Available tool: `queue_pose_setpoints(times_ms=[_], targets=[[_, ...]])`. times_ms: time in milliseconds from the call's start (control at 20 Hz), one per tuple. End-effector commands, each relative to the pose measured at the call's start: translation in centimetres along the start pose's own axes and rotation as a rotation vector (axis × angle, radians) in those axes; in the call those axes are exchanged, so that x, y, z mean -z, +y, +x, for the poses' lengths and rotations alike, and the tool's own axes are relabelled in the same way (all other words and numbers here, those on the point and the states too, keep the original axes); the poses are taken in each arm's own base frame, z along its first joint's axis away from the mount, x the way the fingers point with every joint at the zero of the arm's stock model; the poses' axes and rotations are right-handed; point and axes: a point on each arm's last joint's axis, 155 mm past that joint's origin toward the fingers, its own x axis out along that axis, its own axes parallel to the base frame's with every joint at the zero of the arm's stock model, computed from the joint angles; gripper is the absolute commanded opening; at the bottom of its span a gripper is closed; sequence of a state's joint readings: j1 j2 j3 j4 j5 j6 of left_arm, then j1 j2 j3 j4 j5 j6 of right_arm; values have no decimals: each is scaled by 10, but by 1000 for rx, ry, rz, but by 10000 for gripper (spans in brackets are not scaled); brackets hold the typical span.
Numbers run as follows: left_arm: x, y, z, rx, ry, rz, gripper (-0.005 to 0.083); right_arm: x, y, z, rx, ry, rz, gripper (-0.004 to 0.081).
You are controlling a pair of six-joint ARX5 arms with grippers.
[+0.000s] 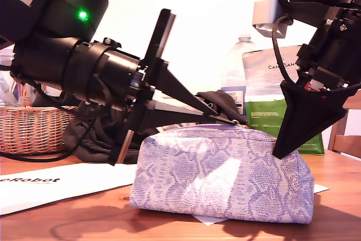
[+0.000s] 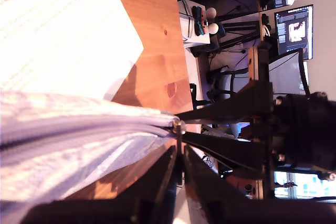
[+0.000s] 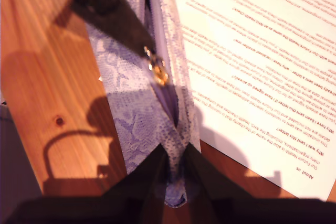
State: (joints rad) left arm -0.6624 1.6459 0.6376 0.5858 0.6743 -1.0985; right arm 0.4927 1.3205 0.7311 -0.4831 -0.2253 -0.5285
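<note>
The table (image 1: 338, 196) carries the snakeskin-print pouch (image 1: 220, 173), which lies partly on a printed sheet (image 3: 252, 51). My second gripper (image 3: 176, 153), at the exterior view's right, has its jaws pinching the pouch's end. The second wrist view shows the gold zipper pull (image 3: 157, 72), which the jaws of my first gripper (image 2: 178, 150) pinch.

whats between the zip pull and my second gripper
Only a short stretch of zip on the pouch, nothing else; the second wrist view shows it running from the zip pull to my second gripper.
</note>
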Motion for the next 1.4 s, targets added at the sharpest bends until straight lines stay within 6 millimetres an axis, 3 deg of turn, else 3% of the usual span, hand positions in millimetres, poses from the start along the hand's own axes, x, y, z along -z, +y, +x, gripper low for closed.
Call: queue_pose_setpoints(times_ms=[0, 400, 1000, 1350], targets=[[-5, 3, -2, 3, 1, 8, -24, 14, -2, 3, 7, 51, 17, -13], [-17, 6, -17, 34, 16, 1, -24, 20, -5, 3, 24, 76, 23, -13], [-30, 33, -47, 9, 44, -11, -24, 26, -10, 1, 31, 88, 56, -13], [-17, 63, -59, -73, 95, 10, -24, 26, -12, 1, 36, 86, 84, -13]])
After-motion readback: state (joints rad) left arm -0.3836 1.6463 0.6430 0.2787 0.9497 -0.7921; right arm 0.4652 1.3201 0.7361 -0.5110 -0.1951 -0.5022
